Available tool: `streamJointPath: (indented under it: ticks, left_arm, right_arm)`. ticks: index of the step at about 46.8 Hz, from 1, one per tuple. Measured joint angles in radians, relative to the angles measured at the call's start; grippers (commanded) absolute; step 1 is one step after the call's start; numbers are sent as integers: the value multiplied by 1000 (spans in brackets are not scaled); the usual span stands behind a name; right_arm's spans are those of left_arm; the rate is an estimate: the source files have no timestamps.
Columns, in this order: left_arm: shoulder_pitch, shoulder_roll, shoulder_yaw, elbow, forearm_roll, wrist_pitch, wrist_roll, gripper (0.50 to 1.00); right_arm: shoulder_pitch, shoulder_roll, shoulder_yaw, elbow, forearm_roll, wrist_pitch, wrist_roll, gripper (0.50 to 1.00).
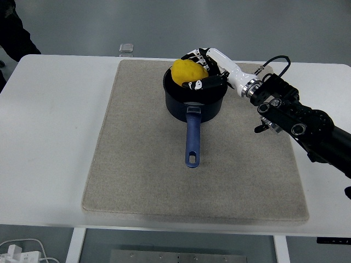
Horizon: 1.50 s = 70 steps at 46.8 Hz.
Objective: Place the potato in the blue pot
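My right hand [204, 70] is gripping the potato [189, 72], holding it over the blue pot [193, 101]; I'm aiming to lower it inside the rim before opening my fingers.

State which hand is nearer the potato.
Right. The right hand grips the potato over the blue pot; the left hand is out of view.

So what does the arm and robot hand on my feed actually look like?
The right arm is black and blocky, with round silver fittings and a black cable looping above the wrist. A white forearm section and metallic ring lead to the right robot hand, black with white finger segments.
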Motion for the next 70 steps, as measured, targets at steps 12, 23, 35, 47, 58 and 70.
streamJointPath:
  ticks: [12,23,35,47,58,70]
  left_arm:
    - [0,0,1,0,0,0,1,999]
    - [0,0,1,0,0,-1,1,999]
    - [1,0,1,0,0,-1,0,999]
    - [1,0,0,0,0,-1,0,999]
    - [2,0,1,0,0,-1,0,999]
    - [2,0,0,1,0,-1,0,999]
  right_arm:
    - [-8,0,4,0,9,1,-1,870]
    - [-13,-1,9,1,12,2,-2,903]
    - [-14,-13,9,2,14,3,-1,911]
    - [-10,-18,9,3,15,4,-1,913]
    - [-10,-28,12,3,16,3,0,913]
    - [-9,-45,20,3,16,2,-1,913]
